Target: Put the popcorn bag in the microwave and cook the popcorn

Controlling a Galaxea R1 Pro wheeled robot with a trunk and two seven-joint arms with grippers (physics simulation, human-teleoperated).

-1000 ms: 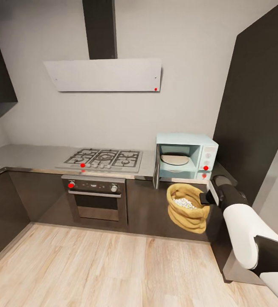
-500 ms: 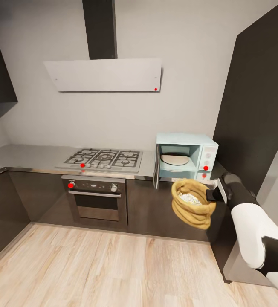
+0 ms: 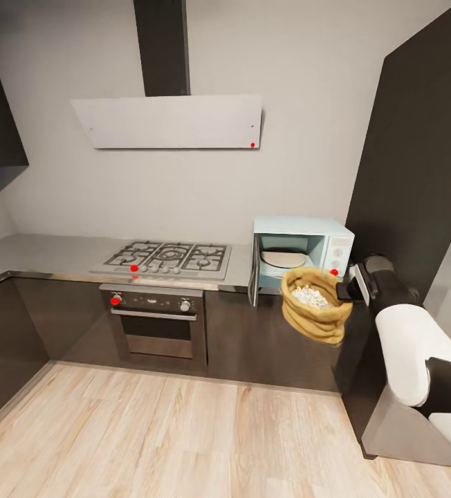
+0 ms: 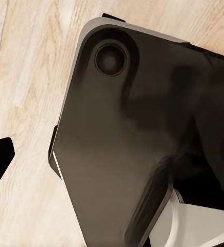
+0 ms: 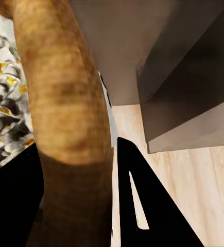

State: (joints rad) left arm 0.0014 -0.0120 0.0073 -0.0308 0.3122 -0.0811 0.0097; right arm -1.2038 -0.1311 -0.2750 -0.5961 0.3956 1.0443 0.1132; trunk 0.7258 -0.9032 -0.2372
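- One microwave [image 3: 302, 259] is seen at about 3 o'clock from the frame's centre, its door swung open.
- One popcorn bag [image 3: 315, 304] is counted, at 5 o'clock of the microwave; one pale heap of popcorn [image 3: 310, 297] is held in it, the kernels too many and too small to be counted.
- One gas hob [image 3: 170, 257] is counted at 9 o'clock of the microwave; four red dots can be made out along hob, oven and microwave, and one more on the hood.
- One built-in oven [image 3: 158, 319] is seen at 6 o'clock of the hob.
- One slanted white hood [image 3: 168, 121] is counted at 12 o'clock of the hob.
- One countertop [image 3: 45, 252] is seen.
- One right gripper [image 3: 346, 290] is counted, at 3 o'clock of the bag's rim.
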